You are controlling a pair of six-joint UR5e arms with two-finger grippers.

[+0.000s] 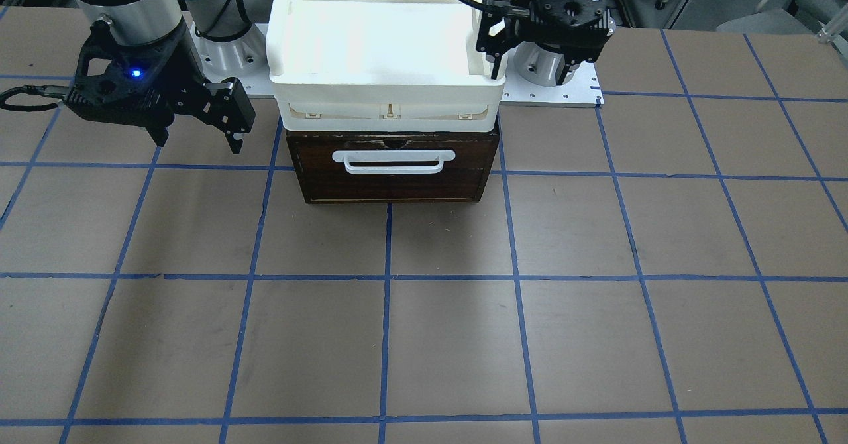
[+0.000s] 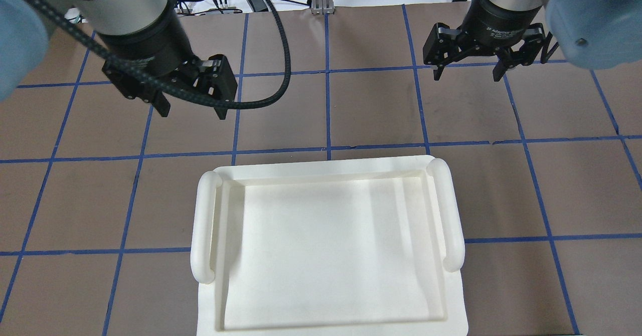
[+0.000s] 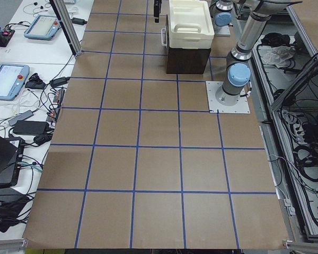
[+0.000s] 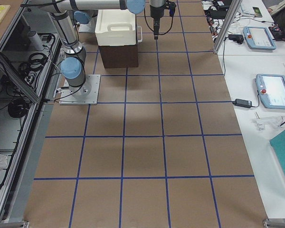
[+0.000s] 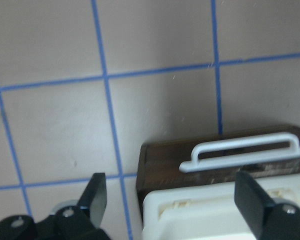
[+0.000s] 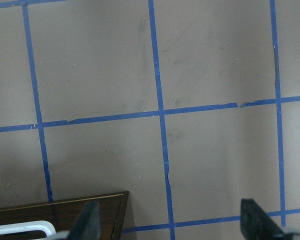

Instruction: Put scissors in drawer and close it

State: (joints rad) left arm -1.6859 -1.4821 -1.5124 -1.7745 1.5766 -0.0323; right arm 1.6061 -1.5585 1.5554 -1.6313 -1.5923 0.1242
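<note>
The drawer (image 1: pixel 397 185) sits shut beneath the cream bin (image 1: pixel 387 93); the scissors show in no view. Left hand (image 2: pixel 192 108) and right hand (image 2: pixel 467 75) hover beside it, both spread. Withdraw without snagging its white handle (image 1: pixel 393 159).

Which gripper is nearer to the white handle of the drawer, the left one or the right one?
Left. The left gripper hangs above one end of the drawer, close to its white handle; the right gripper hangs farther out, over the table.
</note>
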